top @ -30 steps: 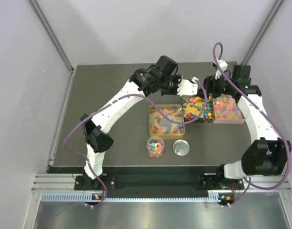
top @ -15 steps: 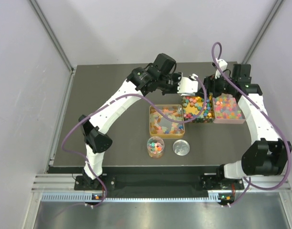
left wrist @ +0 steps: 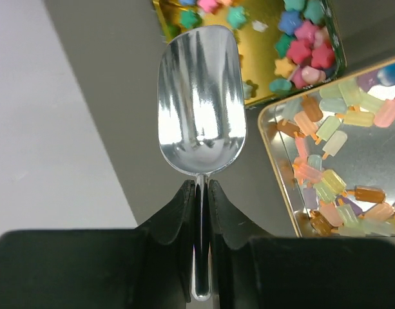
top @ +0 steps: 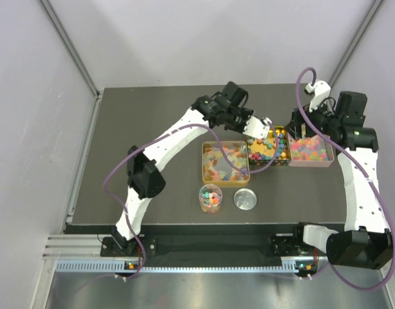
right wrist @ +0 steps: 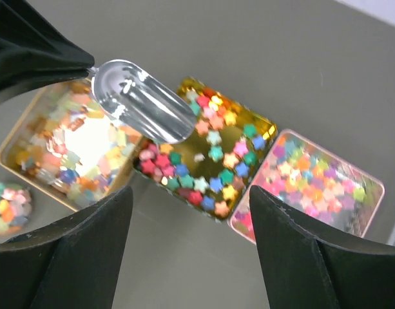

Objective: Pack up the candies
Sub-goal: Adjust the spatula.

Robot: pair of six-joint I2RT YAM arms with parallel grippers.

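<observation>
From above, three tins sit at the back of the table (top: 152, 129). They are the pop tin (top: 207, 168), the star tin (top: 282, 161) and the pink tin (top: 326, 161). All three hold lots of candies (top: 267, 147). A small jar (top: 211, 197) stands near the front with some candies in it. Its lid (top: 245, 199) lies just beside it, not on. The left gripper (top: 252, 121) holds a scoop (top: 261, 125) over the star tin. The right gripper (top: 302, 131) hangs over the pink tin.

From the left wrist, the left gripper (left wrist: 200, 190) is clamped tight on the scoop's thin handle. The scoop's (left wrist: 200, 103) bowl is shiny and has no candy in it. Its tip is over the edge of the star tin (left wrist: 265, 100). The pop tin (left wrist: 274, 161) is to the right.

From the right wrist, the right gripper (right wrist: 189, 193) is spread wide and holds nothing. Below it are the star tin (right wrist: 265, 129) and the pink tin (right wrist: 371, 187). The jar (right wrist: 7, 206) peeks in at the left edge.

I think the job is partly done. Some candies are in the jar, but most are in the tins. What is left is to scoop more, pour it in the jar, and put the lid on.
</observation>
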